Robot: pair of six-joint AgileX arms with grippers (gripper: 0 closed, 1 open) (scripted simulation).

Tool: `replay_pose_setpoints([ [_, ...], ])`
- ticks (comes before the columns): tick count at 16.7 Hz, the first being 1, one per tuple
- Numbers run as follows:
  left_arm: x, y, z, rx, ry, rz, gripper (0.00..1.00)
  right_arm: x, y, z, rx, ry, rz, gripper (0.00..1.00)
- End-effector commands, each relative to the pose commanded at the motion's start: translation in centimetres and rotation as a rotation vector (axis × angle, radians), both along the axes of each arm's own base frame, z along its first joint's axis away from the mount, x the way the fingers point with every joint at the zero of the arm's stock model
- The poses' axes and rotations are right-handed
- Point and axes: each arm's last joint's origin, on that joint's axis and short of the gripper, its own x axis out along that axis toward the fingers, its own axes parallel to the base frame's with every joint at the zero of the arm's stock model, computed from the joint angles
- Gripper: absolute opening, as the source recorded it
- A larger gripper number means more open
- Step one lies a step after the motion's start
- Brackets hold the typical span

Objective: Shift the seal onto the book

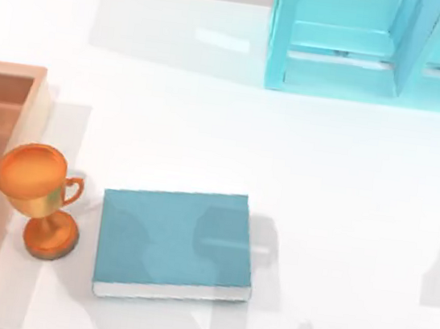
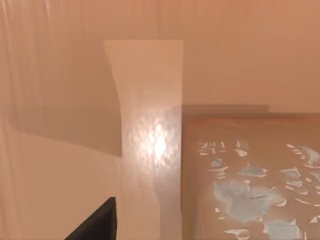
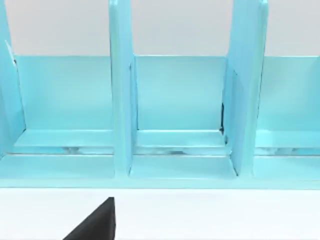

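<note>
Near the front of the surface lies the book, flat, plain teal cover up with no title or writing, white page edges along its near side. Just left of it stands an orange trophy, beside a wooden tray at the left edge. At the back right sits a cyan shelf unit, its compartments bare. Whether either end effector is released or clenched cannot be told.

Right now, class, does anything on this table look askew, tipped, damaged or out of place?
Little stands out. The teal book lies flat but slightly askew to the table edges. The orange trophy stands upright beside it, apart from it. The cyan shelf unit stands upright at the back. Nothing is spilled or broken.
</note>
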Motion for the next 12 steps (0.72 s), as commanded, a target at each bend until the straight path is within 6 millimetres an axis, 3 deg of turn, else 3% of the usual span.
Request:
replay_pose_setpoints([
  [12,0.0,0.0,0.0,0.0,0.0,0.0,0.02,0.0,0.0,0.0,0.0,0.0,0.0,1.0],
])
